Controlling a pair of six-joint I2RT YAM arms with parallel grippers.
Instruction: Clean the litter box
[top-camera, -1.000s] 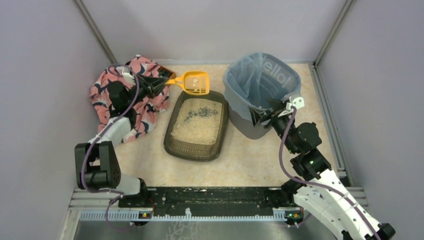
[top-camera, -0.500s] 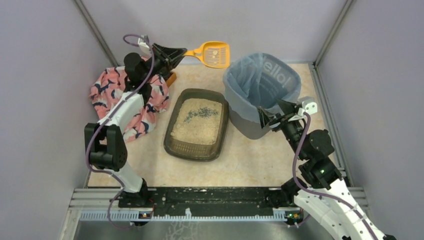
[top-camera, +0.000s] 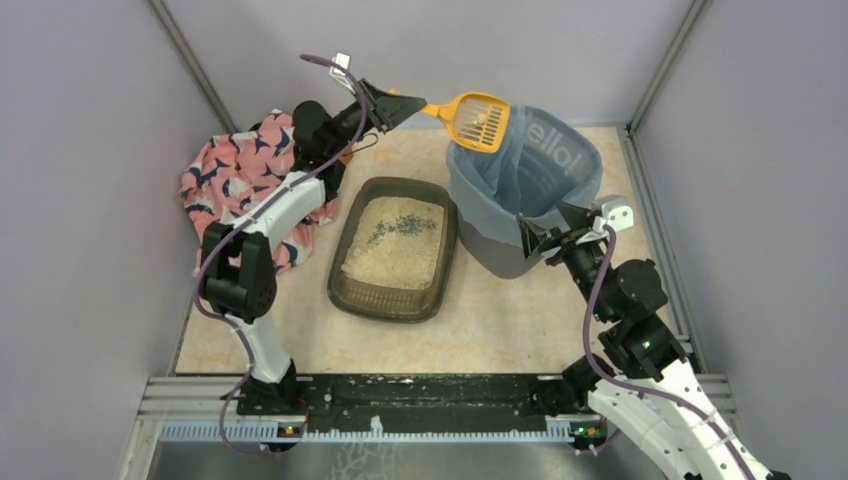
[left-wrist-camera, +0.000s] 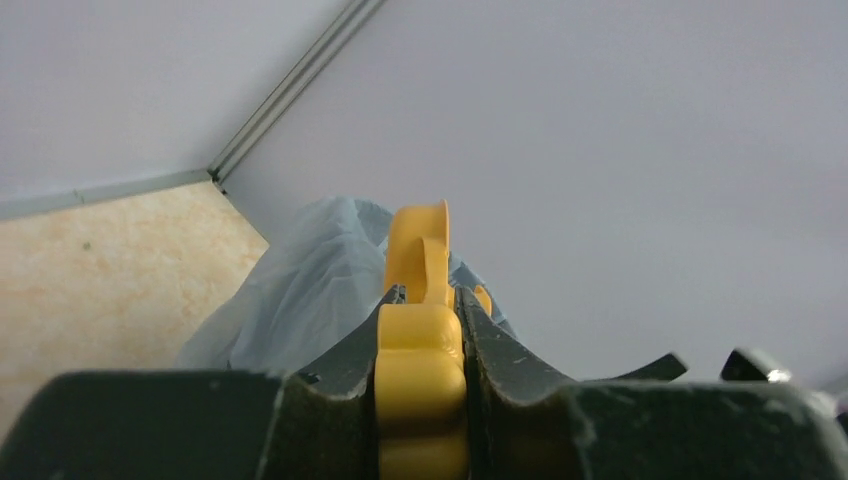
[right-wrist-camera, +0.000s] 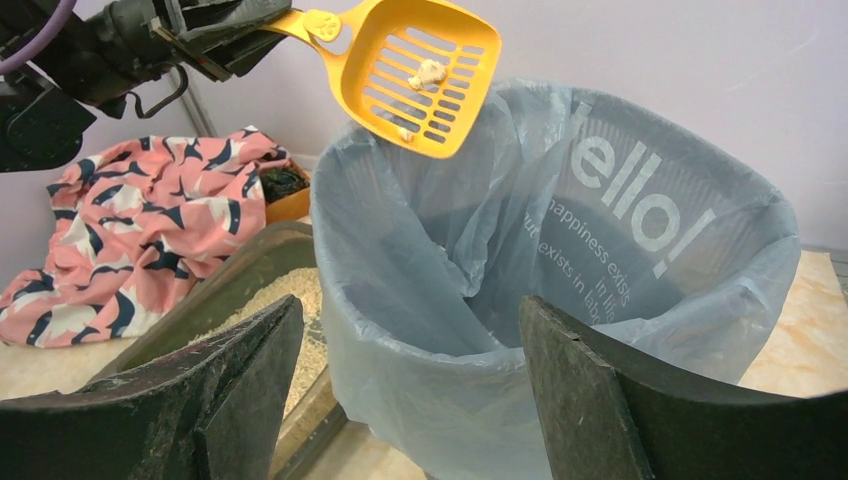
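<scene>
The litter box (top-camera: 395, 250) is a low dark tray of pale litter with a grey patch, at the table's middle; its edge also shows in the right wrist view (right-wrist-camera: 215, 285). My left gripper (top-camera: 405, 108) is raised and shut on the handle of the yellow-orange slotted scoop (top-camera: 477, 120). The handle sits clamped between the fingers in the left wrist view (left-wrist-camera: 420, 340). The scoop (right-wrist-camera: 420, 75) hangs over the far-left rim of the blue-bagged grey bin (top-camera: 500, 250) with a pale clump (right-wrist-camera: 430, 72) in it. My right gripper (top-camera: 555, 225) stands open and empty just before the bin's near wall (right-wrist-camera: 480, 400).
A pink patterned cloth (top-camera: 240, 180) lies bunched at the back left, with a small orange thing (right-wrist-camera: 285, 205) at its edge. Grey walls close in the table on three sides. The metal base rail (top-camera: 420, 400) runs along the near edge.
My left arm lifted the scoop up and right to above the bin's rim. My right gripper drew back slightly from the bin, still open.
</scene>
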